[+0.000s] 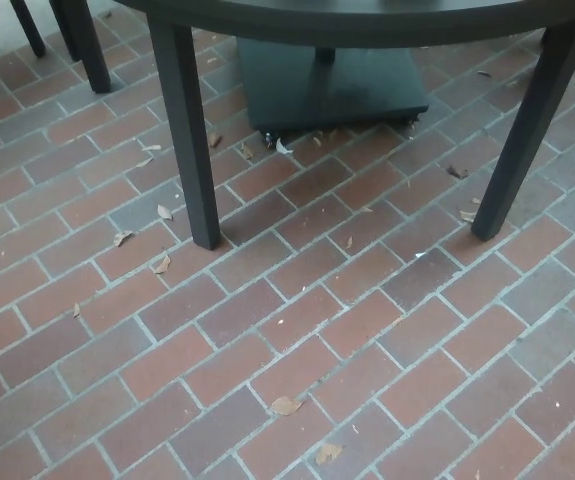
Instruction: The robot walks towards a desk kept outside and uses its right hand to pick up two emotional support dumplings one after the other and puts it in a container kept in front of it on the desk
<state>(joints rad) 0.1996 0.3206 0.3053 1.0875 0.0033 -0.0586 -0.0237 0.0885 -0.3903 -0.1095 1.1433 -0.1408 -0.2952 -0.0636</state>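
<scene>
1. Head view looks down at a brick-paved floor (297,340) with dry leaves (285,405) scattered on it; neither robot hand shows, so the state of the fingers cannot be told and nothing can be said of what they hold.
2. Only the near edge of the dark bench (367,22) crosses the top of the picture. Its left leg (189,130) and right leg (532,125) stand on the bricks, with a dark square base (327,90) between and behind them.
3. The bench top is out of view. The dumplings and the container are not visible; per the task they should lie on top, ahead of and above this view.
4. Judgement: the approach is unfinished. The deciding relation is forward. The robot must close on the bench edge before the right hand can reach.
5. Furniture legs (87,40) stand at upper left, well apart from the path.
</scene>
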